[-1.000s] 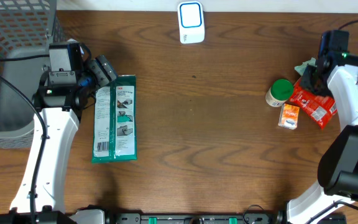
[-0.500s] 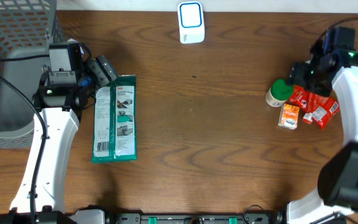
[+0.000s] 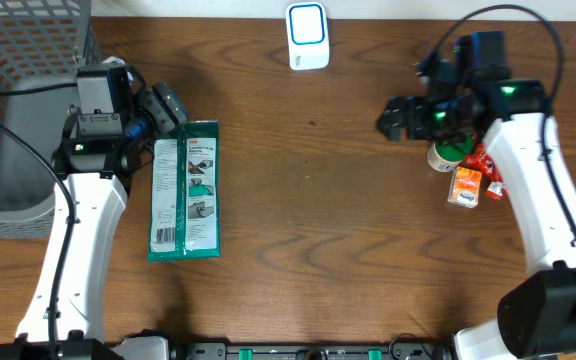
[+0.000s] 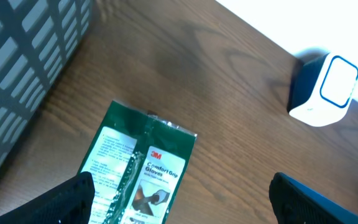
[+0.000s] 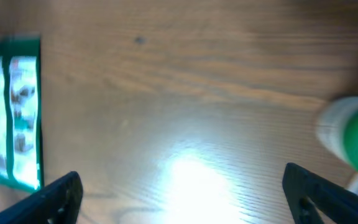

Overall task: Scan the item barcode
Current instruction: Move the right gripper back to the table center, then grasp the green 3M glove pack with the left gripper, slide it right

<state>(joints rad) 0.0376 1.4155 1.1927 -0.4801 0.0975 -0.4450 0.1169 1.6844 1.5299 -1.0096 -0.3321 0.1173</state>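
A green glove packet point(image 3: 185, 190) lies flat on the wooden table, printed side up; the left wrist view shows its top end point(image 4: 143, 163). My left gripper point(image 3: 171, 107) hovers open high above that top end, and its fingers point(image 4: 67, 198) hold nothing. The white and blue scanner point(image 3: 308, 36) stands at the table's far edge, also in the left wrist view point(image 4: 325, 91). My right gripper point(image 3: 389, 118) hangs open over bare wood, left of a green-capped bottle point(image 3: 452, 148), with nothing between its fingers point(image 5: 59, 196).
A grey wire basket point(image 3: 18, 110) fills the far left. Beside the green-capped bottle point(image 5: 352, 133) lie a red packet point(image 3: 489, 166) and a small orange packet point(image 3: 465, 187), partly under the right arm. The glove packet point(image 5: 16, 112) shows blurred in the right wrist view.
The right gripper opened, let go of the red packet and swung left, away from the pile. The left arm and the glove packet have not moved.
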